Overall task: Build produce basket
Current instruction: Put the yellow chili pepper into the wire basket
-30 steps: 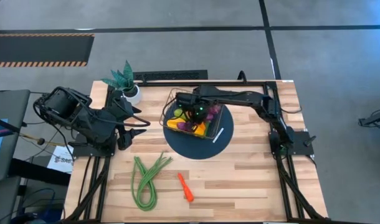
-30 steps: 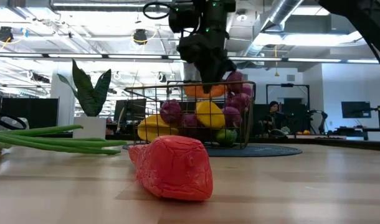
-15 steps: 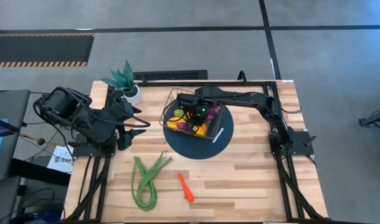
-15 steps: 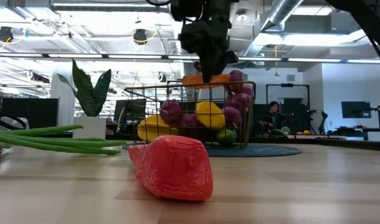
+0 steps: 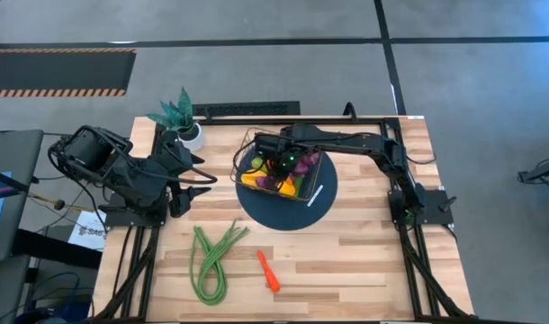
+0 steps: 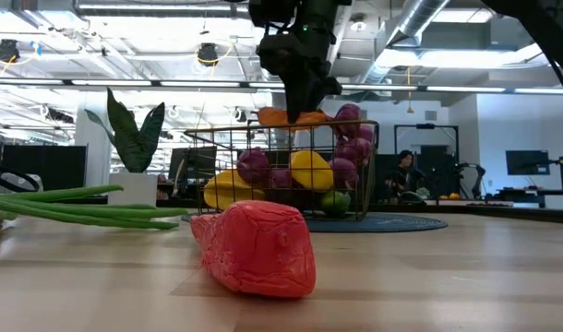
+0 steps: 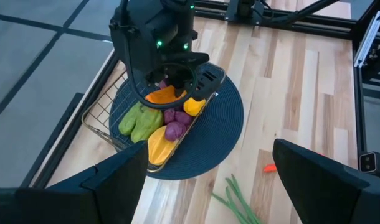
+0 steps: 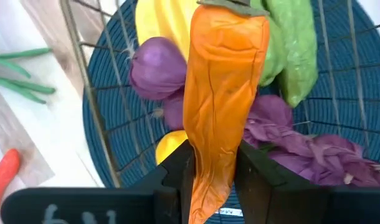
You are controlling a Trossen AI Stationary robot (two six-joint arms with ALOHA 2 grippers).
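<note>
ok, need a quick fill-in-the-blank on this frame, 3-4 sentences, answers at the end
The right gripper is shut on an ____ pepper above the basket.
The basket sits on a dark blue round ____.
The green beans lie on the table, ____ the basket.
The left gripper is open near the potted ____.

Missing words: orange; mat; outside; plant

Even, bright overhead light fell on the table (image 5: 364,252), leaving only faint, soft shadows. In the low view ceiling lamps (image 6: 208,55) glared, and the near red pepper (image 6: 258,247) looked soft and out of focus.
</note>
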